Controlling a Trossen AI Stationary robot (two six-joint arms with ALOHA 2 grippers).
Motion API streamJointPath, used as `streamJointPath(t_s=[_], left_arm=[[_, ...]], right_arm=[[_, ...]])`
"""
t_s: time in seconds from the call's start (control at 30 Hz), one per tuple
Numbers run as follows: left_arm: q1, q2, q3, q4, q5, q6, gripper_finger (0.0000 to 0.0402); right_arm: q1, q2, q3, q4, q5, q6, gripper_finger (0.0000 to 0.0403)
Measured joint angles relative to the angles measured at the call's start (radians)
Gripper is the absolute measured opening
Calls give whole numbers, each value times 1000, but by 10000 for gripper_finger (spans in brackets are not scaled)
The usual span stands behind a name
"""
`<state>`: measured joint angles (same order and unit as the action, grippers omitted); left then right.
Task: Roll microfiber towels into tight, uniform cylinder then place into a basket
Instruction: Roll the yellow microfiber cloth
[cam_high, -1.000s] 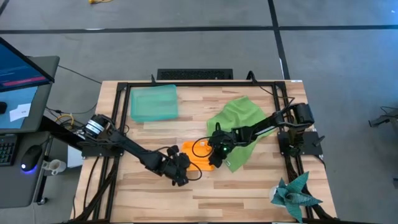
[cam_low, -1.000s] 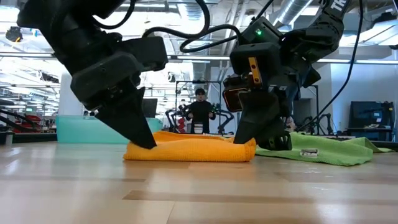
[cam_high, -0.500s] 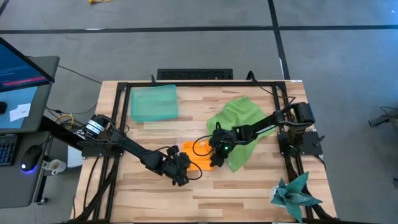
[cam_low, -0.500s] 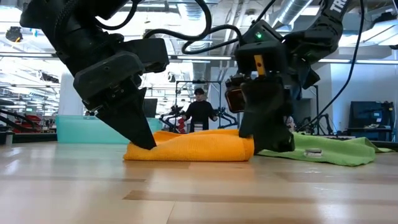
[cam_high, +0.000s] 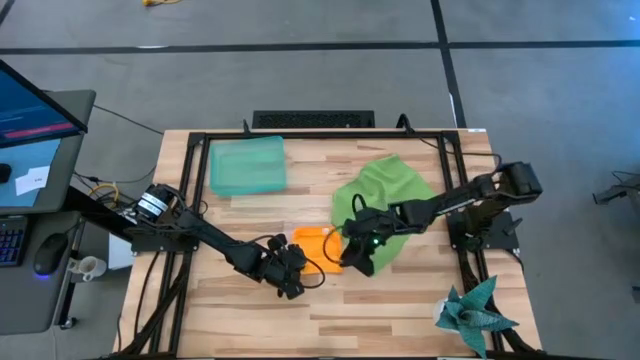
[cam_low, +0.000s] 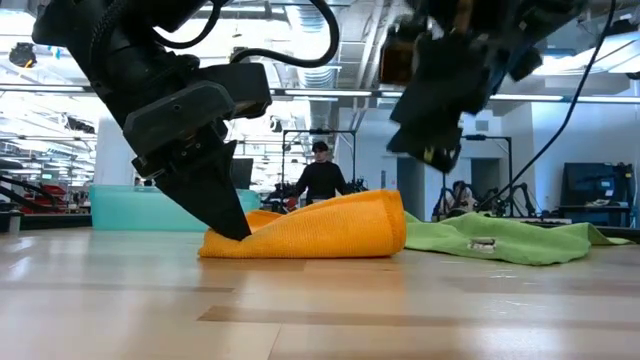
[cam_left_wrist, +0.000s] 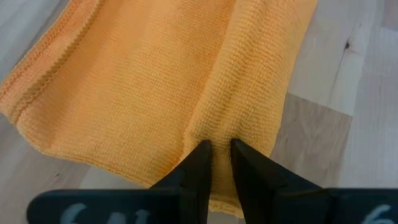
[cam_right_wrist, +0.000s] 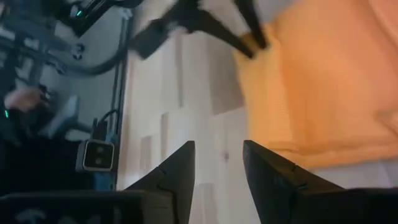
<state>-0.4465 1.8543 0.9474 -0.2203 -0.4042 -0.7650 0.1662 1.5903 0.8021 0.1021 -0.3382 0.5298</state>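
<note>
two tools: left tool (cam_left_wrist: 215, 163) pinches the orange towel (cam_left_wrist: 155, 81), right tool (cam_right_wrist: 217, 163) apart above it; no readable writing.

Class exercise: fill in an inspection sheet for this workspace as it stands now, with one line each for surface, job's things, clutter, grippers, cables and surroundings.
Surface: pale wooden table in a black frame.
Job's things: bright orange microfibre towel partly folded near the table's middle, one end raised; lime green microfibre towel lying crumpled beside it; translucent teal-green plastic basket at the far left corner, with no towel in it.
Clutter: spiky teal star-shaped object at the near right corner.
Grippers: left gripper pinching the orange towel's edge at the table; right gripper open, lifted above the towels, holding nothing.
Cables: black cables along both arms.
Surroundings: monitor, keyboard and mouse left of the table; a person standing in the background.
</note>
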Motion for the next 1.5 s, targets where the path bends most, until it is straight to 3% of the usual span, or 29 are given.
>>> streamJointPath(t_s=[0.13,0.23,0.37,0.67,0.87,1.13,1.5], left_arm=[[0,0,0,1,-1,-17,59],[0,1,0,1,-1,-37,59],[0,1,-1,6,-1,-41,59],[15,1,-1,9,5,-32,59],[16,1,-1,10,5,-11,59],[18,1,9,3,4,28,59],[19,6,130,-245,14,99,59]], right_arm=[[63,-11,0,6,101,-123,160],[101,-6,1,14,239,-200,156],[125,28,1,49,369,-259,135],[119,136,2,130,367,-322,11],[103,189,2,124,362,-296,26],[114,261,6,123,323,-294,9],[93,260,8,70,314,-293,5]])
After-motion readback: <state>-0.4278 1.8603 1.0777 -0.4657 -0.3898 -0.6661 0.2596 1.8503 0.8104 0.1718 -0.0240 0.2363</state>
